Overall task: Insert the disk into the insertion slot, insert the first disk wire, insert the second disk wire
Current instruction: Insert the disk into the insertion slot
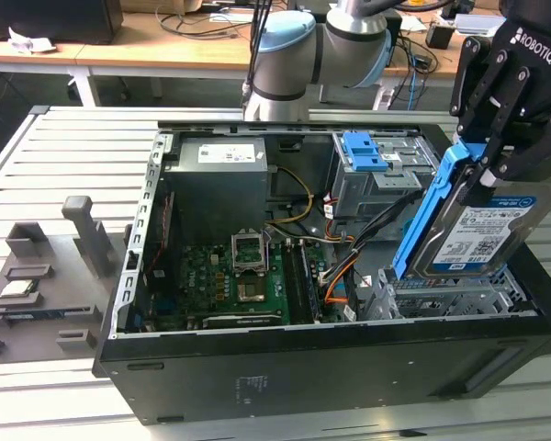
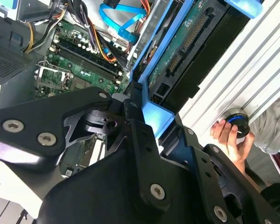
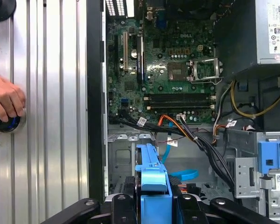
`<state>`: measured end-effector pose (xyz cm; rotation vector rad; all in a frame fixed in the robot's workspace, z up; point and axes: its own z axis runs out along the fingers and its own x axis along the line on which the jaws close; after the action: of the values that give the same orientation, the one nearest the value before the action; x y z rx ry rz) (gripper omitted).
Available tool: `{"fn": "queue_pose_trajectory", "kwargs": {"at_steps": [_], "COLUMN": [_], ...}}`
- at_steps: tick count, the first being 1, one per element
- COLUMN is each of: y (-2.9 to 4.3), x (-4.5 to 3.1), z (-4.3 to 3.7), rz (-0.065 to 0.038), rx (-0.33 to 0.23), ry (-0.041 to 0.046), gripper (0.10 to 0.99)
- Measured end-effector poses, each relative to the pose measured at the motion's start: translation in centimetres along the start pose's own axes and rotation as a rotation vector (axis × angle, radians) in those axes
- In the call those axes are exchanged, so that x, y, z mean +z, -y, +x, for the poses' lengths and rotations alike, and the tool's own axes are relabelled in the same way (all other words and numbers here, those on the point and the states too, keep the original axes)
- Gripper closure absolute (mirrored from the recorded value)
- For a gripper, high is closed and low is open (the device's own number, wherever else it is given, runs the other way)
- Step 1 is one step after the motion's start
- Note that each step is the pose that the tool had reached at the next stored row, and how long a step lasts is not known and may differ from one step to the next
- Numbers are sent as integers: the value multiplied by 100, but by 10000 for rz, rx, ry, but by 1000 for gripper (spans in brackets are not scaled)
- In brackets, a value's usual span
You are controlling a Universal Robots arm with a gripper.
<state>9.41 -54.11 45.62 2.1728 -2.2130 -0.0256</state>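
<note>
In the exterior view my black gripper point(image 1: 496, 165) is shut on the top edge of the disk point(image 1: 477, 234), a grey hard drive with a white label in a bright blue caddy. The disk hangs tilted, its lower edge just above the insertion slot point(image 1: 445, 296), the low silver perforated bay at the case's near right corner. In the second wrist view the fingers point(image 2: 133, 121) clamp the blue caddy, and the disk point(image 2: 186, 37) shows its green board. The first wrist view shows the caddy's blue edge point(image 3: 151, 179) over the silver slot point(image 3: 123, 151). Orange and black wires point(image 1: 335, 276) lie beside the slot.
The open computer case point(image 1: 303, 367) lies on a slatted metal table point(image 1: 64, 147). A taller grey cage with a blue latch point(image 1: 367, 152) stands behind the slot. A blue flat cable point(image 3: 184, 173) lies in the bay area. A person's hand point(image 3: 4, 100) rests on a round knob on the table.
</note>
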Motion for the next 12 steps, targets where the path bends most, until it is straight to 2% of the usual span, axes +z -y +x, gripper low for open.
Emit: {"fn": "queue_pose_trajectory", "kwargs": {"at_steps": [12], "y": [-16], "x": [25], "z": [-1], "rz": [0], "rx": [1], "ry": [1], "gripper": [718]}}
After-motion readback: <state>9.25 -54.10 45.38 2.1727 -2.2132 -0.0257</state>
